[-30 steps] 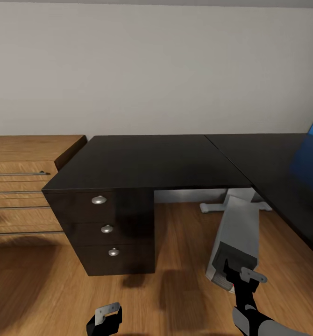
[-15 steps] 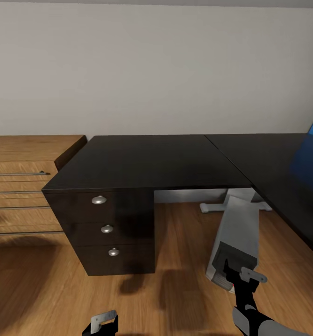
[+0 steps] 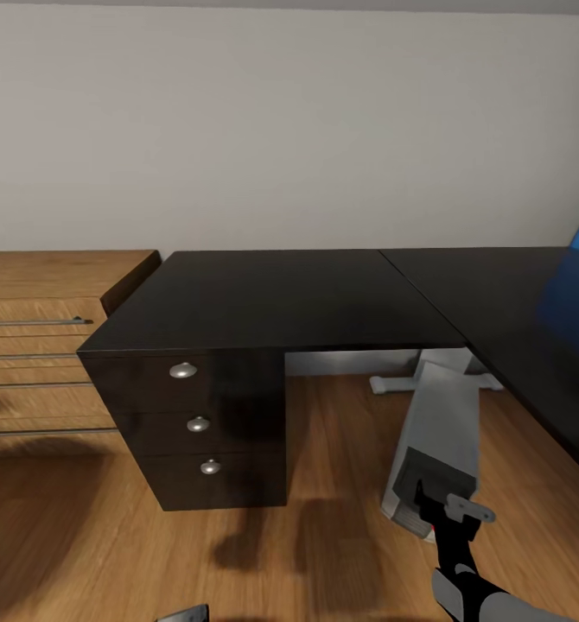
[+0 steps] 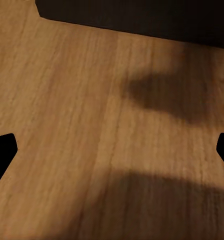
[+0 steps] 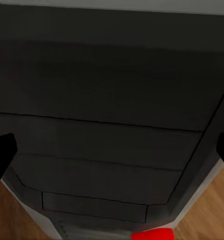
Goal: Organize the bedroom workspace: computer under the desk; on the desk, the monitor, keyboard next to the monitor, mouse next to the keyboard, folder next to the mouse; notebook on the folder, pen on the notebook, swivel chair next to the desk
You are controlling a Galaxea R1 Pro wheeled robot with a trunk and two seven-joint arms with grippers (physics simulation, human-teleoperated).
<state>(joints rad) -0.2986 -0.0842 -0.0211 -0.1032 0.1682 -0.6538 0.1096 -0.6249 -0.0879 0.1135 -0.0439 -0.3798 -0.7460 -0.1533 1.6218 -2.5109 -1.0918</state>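
The right end effector (image 3: 445, 510) is held open, nothing gripped, directly at the near end face of the computer (image 3: 436, 441). The case lies on the floor (image 3: 324, 553), tipped, its long axis running away from the end effector toward the space under the tabletop (image 3: 289, 298). The left end effector (image 3: 184, 614) is seen low over bare floor, fingers spread, farther off; a push by the right arm seems called for.

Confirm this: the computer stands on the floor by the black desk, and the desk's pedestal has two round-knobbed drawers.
One thing is off: the pedestal has three round-knobbed drawers, not two, as the head view shows. The rest holds: the computer stands on the floor by the black desk.
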